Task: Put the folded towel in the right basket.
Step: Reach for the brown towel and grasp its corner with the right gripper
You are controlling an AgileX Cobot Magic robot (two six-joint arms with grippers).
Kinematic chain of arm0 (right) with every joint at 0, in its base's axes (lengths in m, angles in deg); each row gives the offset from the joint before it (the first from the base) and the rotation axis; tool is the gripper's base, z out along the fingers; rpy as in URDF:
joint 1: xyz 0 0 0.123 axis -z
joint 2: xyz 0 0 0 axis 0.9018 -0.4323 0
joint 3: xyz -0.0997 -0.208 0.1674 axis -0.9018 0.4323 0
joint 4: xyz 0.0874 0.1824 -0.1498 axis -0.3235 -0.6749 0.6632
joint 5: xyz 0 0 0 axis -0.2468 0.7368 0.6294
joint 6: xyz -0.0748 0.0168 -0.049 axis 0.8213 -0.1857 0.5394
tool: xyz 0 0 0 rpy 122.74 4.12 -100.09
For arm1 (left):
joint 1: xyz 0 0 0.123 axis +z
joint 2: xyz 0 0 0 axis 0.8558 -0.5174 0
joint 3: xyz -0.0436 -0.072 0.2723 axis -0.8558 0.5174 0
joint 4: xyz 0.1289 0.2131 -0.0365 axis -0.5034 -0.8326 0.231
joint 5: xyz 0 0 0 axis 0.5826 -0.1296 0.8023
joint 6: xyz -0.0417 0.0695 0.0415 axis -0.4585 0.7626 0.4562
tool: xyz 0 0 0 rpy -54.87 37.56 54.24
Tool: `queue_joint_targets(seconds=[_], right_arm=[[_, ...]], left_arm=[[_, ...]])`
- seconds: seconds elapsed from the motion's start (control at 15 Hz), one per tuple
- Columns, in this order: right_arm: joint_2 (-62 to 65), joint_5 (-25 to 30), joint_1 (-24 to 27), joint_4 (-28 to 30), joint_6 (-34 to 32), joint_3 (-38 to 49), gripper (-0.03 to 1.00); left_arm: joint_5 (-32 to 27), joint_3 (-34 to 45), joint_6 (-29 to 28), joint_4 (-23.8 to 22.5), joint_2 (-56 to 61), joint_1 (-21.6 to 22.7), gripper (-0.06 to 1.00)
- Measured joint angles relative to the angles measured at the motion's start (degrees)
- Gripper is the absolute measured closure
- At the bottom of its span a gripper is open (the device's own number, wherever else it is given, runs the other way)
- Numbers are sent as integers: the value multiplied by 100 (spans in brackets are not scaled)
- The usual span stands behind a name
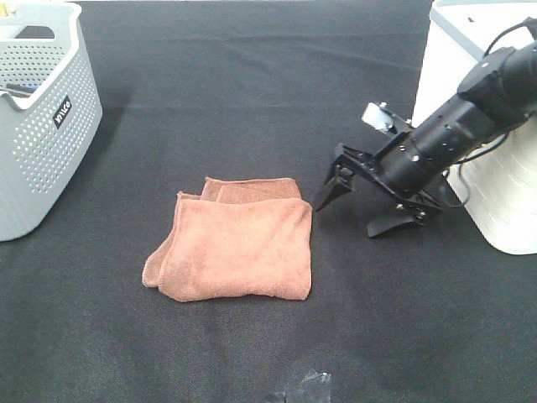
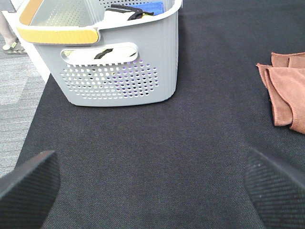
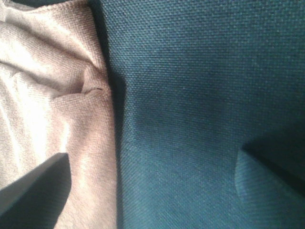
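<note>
Folded towel (image 1: 235,239) – rust-orange, in several layers – lies flat on the black cloth (image 1: 252,101) near the front middle of the table, resting free with nothing gripping it. Just beyond its right far corner the right gripper (image 1: 346,218) is down low with its jaws spread wide. The nearer fingertip (image 1: 320,203) stands just beside the towel's right edge. In the right wrist view that finger hangs over the towel's border while the other is over bare cloth, so only the towel's edge falls inside the open span. Whether the fingertip touches the fabric I cannot tell. Behind that arm, at the table's right side, stands the white right basket (image 1: 503,210), well apart from the towel. The left gripper (image 2: 152,191) hovers over bare cloth – jaws apart, holding nothing – facing the grey perforated left basket (image 1: 46,126) at the far left.
</note>
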State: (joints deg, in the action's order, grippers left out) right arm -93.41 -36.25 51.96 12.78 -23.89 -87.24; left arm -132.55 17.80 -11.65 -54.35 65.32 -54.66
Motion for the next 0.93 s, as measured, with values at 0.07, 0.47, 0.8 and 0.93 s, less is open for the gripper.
queue_joint_targets(seconds=[0.07,0.47,0.8,0.93], right_arm=[[-69,-52,-149,-11,-6,-40,6],[-493,-361,-1238,-963,-11,-269,10],[-802,-149,-1484,-877,-155,-848,43],[-871,-155,-1484,-825,-155,-859,81]], left_arm=[[0,0,0,0,0,0,-3],[0,0,0,0,0,0,-3],[0,0,0,0,0,0,-3],[0,0,0,0,0,0,-3]])
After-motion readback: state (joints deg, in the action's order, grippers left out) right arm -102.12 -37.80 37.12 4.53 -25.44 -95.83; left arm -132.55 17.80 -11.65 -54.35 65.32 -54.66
